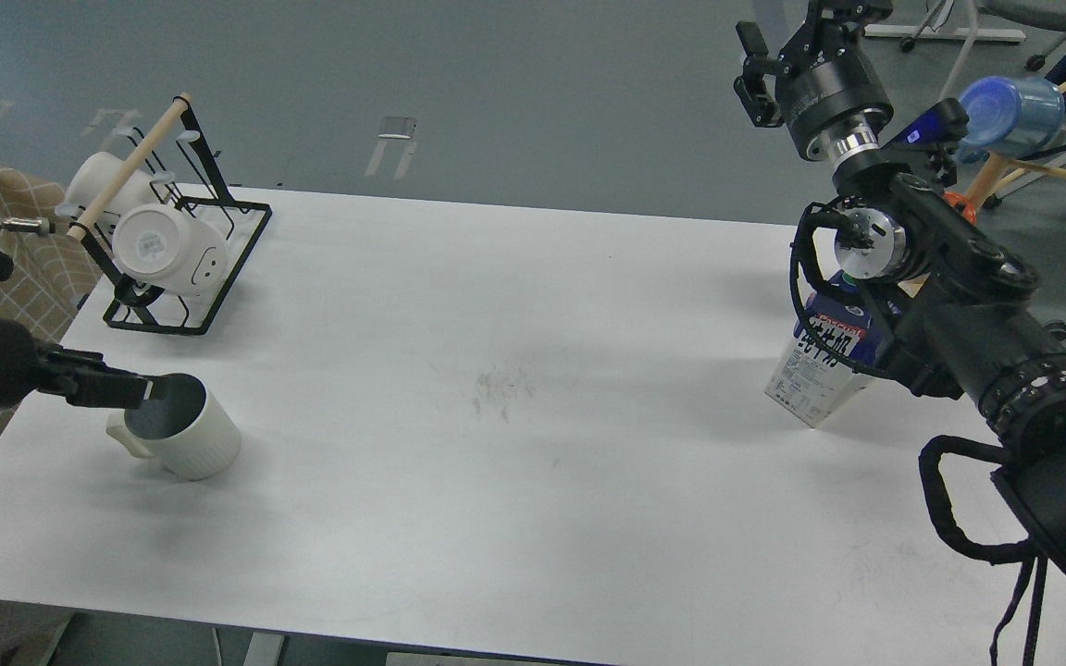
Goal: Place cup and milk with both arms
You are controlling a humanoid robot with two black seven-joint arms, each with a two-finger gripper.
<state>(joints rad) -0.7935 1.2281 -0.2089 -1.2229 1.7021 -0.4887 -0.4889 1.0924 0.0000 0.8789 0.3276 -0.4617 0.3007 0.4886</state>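
Reaching in from the left, the left gripper (152,390) has its jaws clamped on the rim of the cup (183,433), tilted on the white desk (514,462). The milk (820,368) stands at far right, half hidden by the right arm, whose gripper (797,42) is raised high, jaws' state unclear.

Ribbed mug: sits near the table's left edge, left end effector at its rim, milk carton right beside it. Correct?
Not quite. In the head view the milk carton is not beside the ribbed mug; it stands across the table near the right edge, partly behind the right arm. The rest holds: the left end effector is at the mug's rim.
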